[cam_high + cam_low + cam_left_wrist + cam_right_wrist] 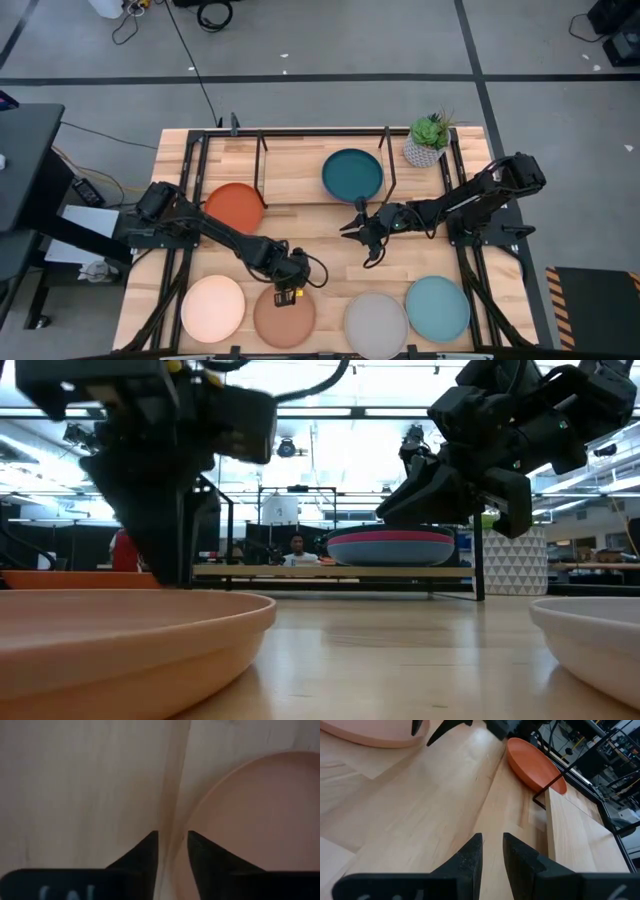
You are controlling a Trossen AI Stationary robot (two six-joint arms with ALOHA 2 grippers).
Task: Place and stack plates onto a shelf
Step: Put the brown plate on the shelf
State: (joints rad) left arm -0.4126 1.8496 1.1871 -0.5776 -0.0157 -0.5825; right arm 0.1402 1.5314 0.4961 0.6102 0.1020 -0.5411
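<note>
Two arms over bench, neither holding plate. Left gripper (287,283) low at far rim of terracotta plate (284,318), fingers (145,855) narrowly apart straddling rim, not clamped. Risk: shallow bite, rim slips on lift, plate knocks cream-peach plate (213,307) beside it. Right gripper (352,229) empty, fingers slightly parted, just in front of shelf (300,160). Stack topped by dark teal plate (352,174) on shelf; arm could clip shelf leg.

1. A small potted plant (430,138) in a white patterned pot stands at the tabletop's (330,225) far corner, beyond the right claw.
2. 1 black cable (185,55) crosses the grey floor (330,40), far beyond the left claw.
</note>
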